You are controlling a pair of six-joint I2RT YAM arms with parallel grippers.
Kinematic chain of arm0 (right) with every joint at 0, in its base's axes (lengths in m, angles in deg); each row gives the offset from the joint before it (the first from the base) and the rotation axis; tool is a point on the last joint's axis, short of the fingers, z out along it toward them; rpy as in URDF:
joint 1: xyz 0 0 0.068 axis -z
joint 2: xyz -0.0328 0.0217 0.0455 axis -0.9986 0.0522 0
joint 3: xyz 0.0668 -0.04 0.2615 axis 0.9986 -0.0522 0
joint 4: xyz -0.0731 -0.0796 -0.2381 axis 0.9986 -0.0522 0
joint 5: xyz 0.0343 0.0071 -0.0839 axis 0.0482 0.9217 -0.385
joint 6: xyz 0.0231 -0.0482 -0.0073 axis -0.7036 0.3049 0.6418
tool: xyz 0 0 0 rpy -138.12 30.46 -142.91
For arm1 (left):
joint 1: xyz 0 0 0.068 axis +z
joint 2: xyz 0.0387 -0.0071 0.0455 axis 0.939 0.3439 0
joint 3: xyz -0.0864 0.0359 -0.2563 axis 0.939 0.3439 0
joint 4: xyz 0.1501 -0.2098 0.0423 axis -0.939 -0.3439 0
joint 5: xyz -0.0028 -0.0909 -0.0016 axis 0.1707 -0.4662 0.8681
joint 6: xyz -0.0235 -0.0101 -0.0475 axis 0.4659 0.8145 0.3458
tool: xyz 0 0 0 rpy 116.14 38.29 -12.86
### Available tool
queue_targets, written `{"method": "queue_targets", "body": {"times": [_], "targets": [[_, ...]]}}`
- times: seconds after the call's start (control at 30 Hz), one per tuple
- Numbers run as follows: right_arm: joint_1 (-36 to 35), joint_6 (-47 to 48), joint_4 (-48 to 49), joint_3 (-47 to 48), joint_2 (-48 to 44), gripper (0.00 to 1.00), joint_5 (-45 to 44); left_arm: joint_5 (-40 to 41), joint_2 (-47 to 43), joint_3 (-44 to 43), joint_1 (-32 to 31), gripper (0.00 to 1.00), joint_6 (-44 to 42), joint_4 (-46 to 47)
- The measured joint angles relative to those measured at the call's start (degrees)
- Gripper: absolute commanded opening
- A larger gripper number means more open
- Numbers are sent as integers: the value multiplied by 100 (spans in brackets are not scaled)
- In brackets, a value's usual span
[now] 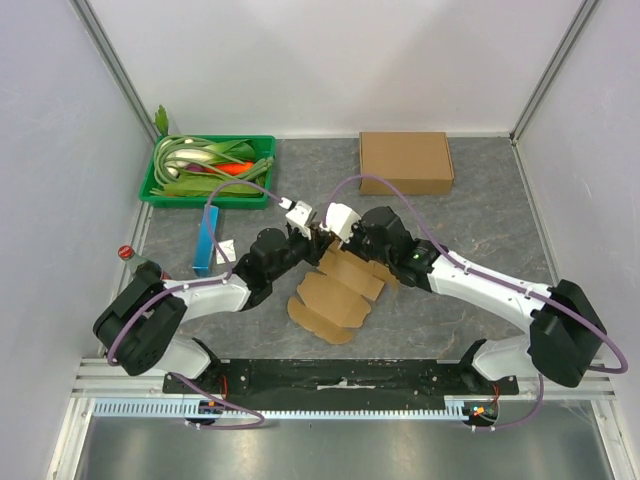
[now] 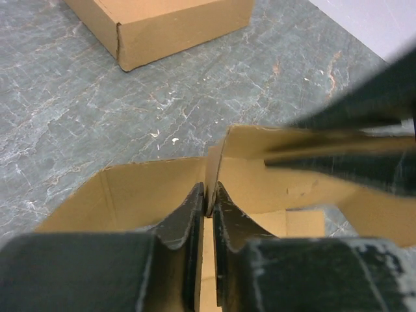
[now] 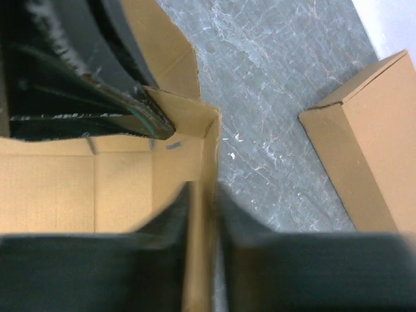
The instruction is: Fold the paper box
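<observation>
The paper box (image 1: 335, 290) is a brown cardboard blank lying partly unfolded in the middle of the table, its far side walls raised. Both grippers meet over that far edge. In the left wrist view, my left gripper (image 2: 209, 195) is shut on a thin upright wall of the paper box (image 2: 149, 192), and the right gripper's dark fingers (image 2: 364, 143) sit close at the right. My right gripper (image 3: 205, 195) is shut on another upright wall at the corner of the paper box (image 3: 65, 188). From above, the left gripper (image 1: 318, 240) and right gripper (image 1: 345, 238) nearly touch.
A closed, folded brown box (image 1: 405, 162) sits at the back right. A green tray (image 1: 165, 192) with vegetables stands at the back left. A blue upright packet (image 1: 207, 240) and a small red-topped item (image 1: 125, 252) are on the left. White walls enclose the table.
</observation>
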Motion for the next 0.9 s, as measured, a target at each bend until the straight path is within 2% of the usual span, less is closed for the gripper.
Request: {"method": "queue_targets", "body": {"times": [0.07, 0.1, 0.13, 0.17, 0.33, 0.47, 0.53, 0.63, 0.67, 0.7, 0.77, 0.9], "targets": [[13, -378, -55, 94, 50, 80, -116, 225, 17, 50, -109, 4, -79, 149], [11, -693, -186, 199, 68, 84, -256, 358, 17, 94, -160, 3, -118, 264], [0, -1086, -378, 332, 81, 96, -398, 485, 28, 142, -197, 2, -151, 411], [-11, -1434, -686, 533, 105, 98, -538, 616, 52, 195, -214, 2, -179, 579], [-4, -3639, -2382, 1886, 162, 98, -931, 1165, 216, 326, -234, 2, -214, 1102], [15, -5956, -3141, 2260, -26, 97, -953, 1580, 221, 330, -343, 2, -227, 1202], [17, -7141, -2990, 1912, -345, 93, -815, 1838, 221, 330, -472, 2, -249, 1200], [11, -9097, -2194, 723, -1104, 86, -667, 2190, 240, 308, -632, 2, -271, 1200], [4, -9606, -2035, 501, -1180, 84, -673, 2310, 269, 293, -667, 2, -275, 1202], [2, -10021, -1904, 361, -1191, 78, -678, 2393, 295, 286, -688, 2, -280, 1198], [-11, -10808, -1659, 166, -1139, 76, -748, 2601, 350, 278, -719, 2, -284, 1182], [-17, -11475, -1749, 280, -1121, 90, -940, 3025, 417, 214, -758, 2, -308, 1014]]}}
